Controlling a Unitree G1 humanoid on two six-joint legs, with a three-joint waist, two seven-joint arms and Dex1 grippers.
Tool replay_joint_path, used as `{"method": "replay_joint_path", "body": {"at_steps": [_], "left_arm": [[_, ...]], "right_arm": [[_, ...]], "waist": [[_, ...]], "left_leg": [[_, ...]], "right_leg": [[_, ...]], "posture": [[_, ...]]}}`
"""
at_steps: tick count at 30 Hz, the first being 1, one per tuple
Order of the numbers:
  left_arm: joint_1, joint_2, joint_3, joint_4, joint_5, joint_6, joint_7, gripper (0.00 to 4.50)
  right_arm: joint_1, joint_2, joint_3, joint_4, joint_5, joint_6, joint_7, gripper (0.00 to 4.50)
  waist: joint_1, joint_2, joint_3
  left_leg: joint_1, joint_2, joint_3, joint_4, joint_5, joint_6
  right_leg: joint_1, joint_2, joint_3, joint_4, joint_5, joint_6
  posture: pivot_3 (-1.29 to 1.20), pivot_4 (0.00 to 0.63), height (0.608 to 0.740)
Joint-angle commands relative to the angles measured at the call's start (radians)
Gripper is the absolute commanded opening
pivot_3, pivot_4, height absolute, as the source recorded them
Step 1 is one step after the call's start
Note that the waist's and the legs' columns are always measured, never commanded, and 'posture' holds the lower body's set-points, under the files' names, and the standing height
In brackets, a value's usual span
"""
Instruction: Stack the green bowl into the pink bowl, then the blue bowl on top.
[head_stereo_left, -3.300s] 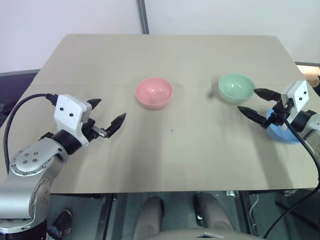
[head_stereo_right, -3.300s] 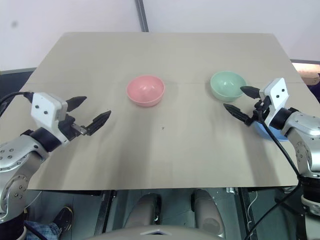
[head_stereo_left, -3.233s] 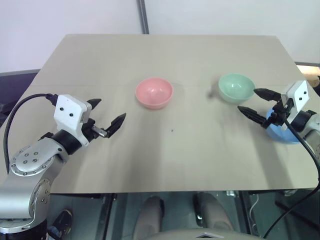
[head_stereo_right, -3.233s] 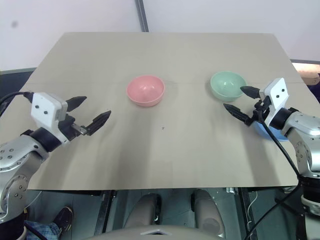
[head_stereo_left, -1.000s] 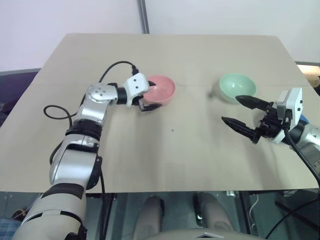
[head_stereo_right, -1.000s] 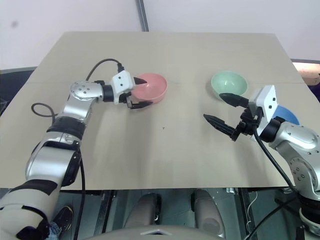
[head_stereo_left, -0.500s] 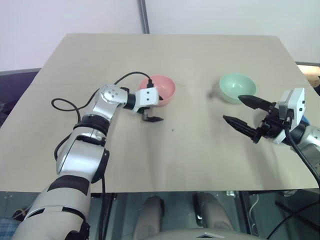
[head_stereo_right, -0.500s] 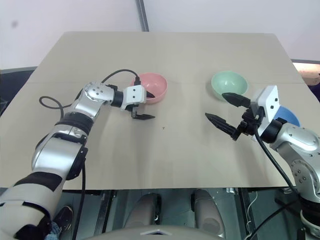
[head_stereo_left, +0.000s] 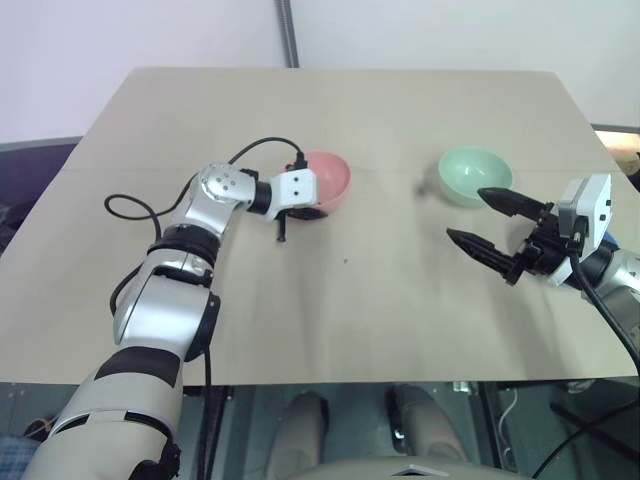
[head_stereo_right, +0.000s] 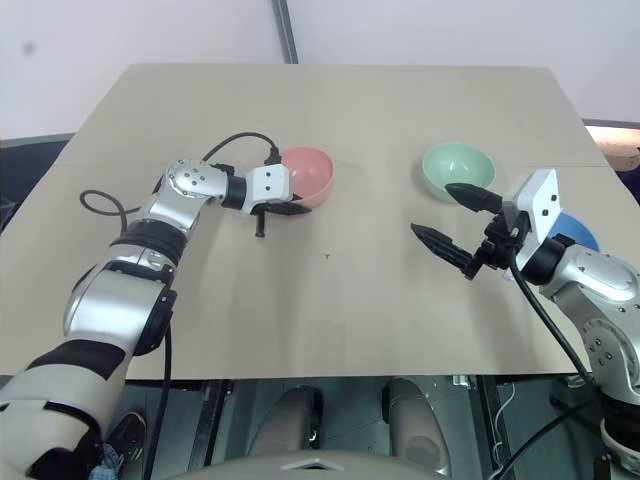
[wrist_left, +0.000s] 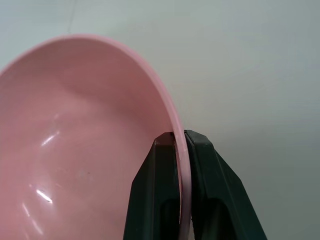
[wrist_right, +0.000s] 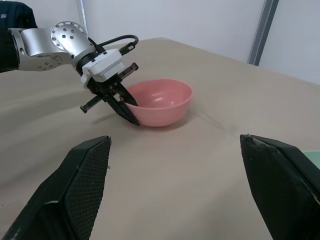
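Counting bowls: three bowls are sitting on the table (head_stereo_left: 400, 330), one of each colour.
Left arm: one left gripper (wrist_left: 179, 145) is pinching the near-left rim of the pink bowl (head_stereo_left: 328, 180), one finger inside the wall and one outside, as the left wrist view is showing. A black cable is looping over this arm.
Pink bowl: it is sitting upright left of the table's middle, well apart from the other two.
Green bowl: the green bowl (head_stereo_left: 474, 176) is standing upright and free on the right half, level with the pink one.
Right arm: one right gripper (head_stereo_left: 496, 228) is hovering just in front of the green bowl with its two black fingers spread wide and nothing between them. It is pointing toward the table's middle.
Blue bowl: the blue bowl (head_stereo_right: 578, 232) is lying at the far right, mostly hidden behind the right gripper's white housing. Whether it is touching anything cannot be told.
Surface: one plain beige tabletop is carrying everything, with a faint seam running across it near the bowls.
Room: a pale wall is standing behind the table, and one grey vertical pole (head_stereo_left: 289, 32) is rising at the far edge. Dark floor is showing past the table's left and right corners.
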Motion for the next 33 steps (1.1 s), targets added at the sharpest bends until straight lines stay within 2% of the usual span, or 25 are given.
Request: {"method": "replay_joint_path", "body": {"at_steps": [1,4,8,14,18,23,25,26,29,30,31,33], "left_arm": [[0.018,0.012,0.01,-0.082,-0.025,-0.043,-0.045,0.11],[0.063,0.008,0.01,-0.205,-0.075,-0.033,-0.132,0.11],[0.173,0.013,-0.015,-0.512,-0.168,0.075,-0.255,0.11],[0.322,0.114,-0.087,-0.898,-0.264,0.247,-0.393,0.11],[0.343,0.189,-0.139,-0.96,-0.281,0.272,-0.396,0.11],[0.335,0.19,-0.139,-0.917,-0.263,0.237,-0.396,0.11],[0.331,0.193,-0.143,-0.902,-0.271,0.224,-0.396,0.84],[0.327,0.192,-0.143,-0.893,-0.275,0.217,-0.396,0.99],[0.323,0.182,-0.135,-0.866,-0.259,0.192,-0.387,2.25],[0.323,0.177,-0.129,-0.859,-0.252,0.184,-0.378,2.79],[0.323,0.185,-0.132,-0.866,-0.266,0.199,-0.383,3.04],[0.319,0.197,-0.115,-0.894,-0.32,0.283,-0.393,3.04]], "right_arm": [[-0.012,-0.009,-0.028,-0.026,0.007,-0.019,0.002,4.5],[-0.011,-0.009,-0.028,-0.025,0.009,-0.018,0.002,4.5],[-0.007,-0.011,-0.032,-0.027,0.009,-0.018,0.004,4.5],[-0.008,-0.011,-0.032,-0.022,0.004,-0.023,0.005,4.5],[-0.009,-0.012,-0.035,-0.02,0.001,-0.026,0.006,4.5],[-0.01,-0.01,-0.034,-0.02,-0.001,-0.028,0.002,4.5],[-0.011,-0.009,-0.033,-0.021,-0.001,-0.029,0.0,4.5],[-0.013,-0.009,-0.032,-0.019,0.0,-0.029,0.0,4.5],[-0.017,-0.011,-0.029,-0.016,0.0,-0.028,0.001,4.5],[-0.017,-0.012,-0.029,-0.016,0.001,-0.027,0.002,4.5],[-0.018,-0.014,-0.03,-0.016,0.001,-0.026,0.002,4.5],[-0.018,-0.016,-0.031,-0.015,0.0,-0.026,0.004,4.5]], "waist": [[0.0,0.0,0.0],[0.0,0.0,0.0],[0.0,0.0,0.0],[-0.002,0.0,0.0],[-0.002,0.0,0.0],[0.004,0.0,0.0],[0.003,0.0,0.0],[0.003,0.0,0.0],[0.002,0.0,0.0],[0.001,0.0,0.0],[0.002,0.0,0.0],[0.001,0.0,0.0]], "left_leg": [[0.0,0.0,0.0,0.0,0.0,0.0],[0.0,0.0,0.0,0.0,0.0,0.0],[0.0,0.0,0.0,0.0,0.0,0.0],[0.001,0.001,0.0,0.0,0.0,0.0],[0.002,0.001,0.0,0.0,0.0,0.0],[0.001,0.001,0.0,0.001,0.0,0.0],[0.001,0.001,0.0,0.001,0.0,0.0],[0.001,0.001,0.0,0.001,0.0,0.0],[0.001,0.001,0.0,0.001,0.0,0.0],[0.001,0.001,0.0,0.001,0.0,0.0],[0.001,0.001,0.0,0.001,0.0,0.0],[0.001,0.001,0.0,0.001,0.0,0.0]], "right_leg": [[0.0,0.0,0.0,0.0,0.0,0.0],[0.0,0.0,0.0,0.0,0.0,0.0],[0.0,0.0,0.0,0.0,0.0,0.0],[0.0,0.0,0.001,0.001,0.0,0.0],[0.0,0.001,0.001,0.002,0.0,0.0],[0.001,0.001,0.001,0.0,0.0,0.0],[0.001,0.001,0.001,0.0,0.0,0.0],[0.001,0.001,0.001,0.0,0.0,0.0],[0.001,0.001,0.001,0.0,0.0,0.0],[0.001,0.001,0.001,0.0,0.0,0.0],[0.001,0.001,0.001,0.0,0.0,0.0],[0.001,0.001,0.001,0.0,0.0,0.0]], "posture": [[0.0,0.15,0.74],[0.0,0.15,0.74],[0.0,0.15,0.74],[0.0,0.15,0.74],[0.0,0.15,0.74],[0.0,0.15,0.74],[0.0,0.15,0.74],[0.0,0.15,0.74],[0.0,0.15,0.74],[0.0,0.15,0.74],[0.0,0.15,0.74],[0.0,0.15,0.74]]}}
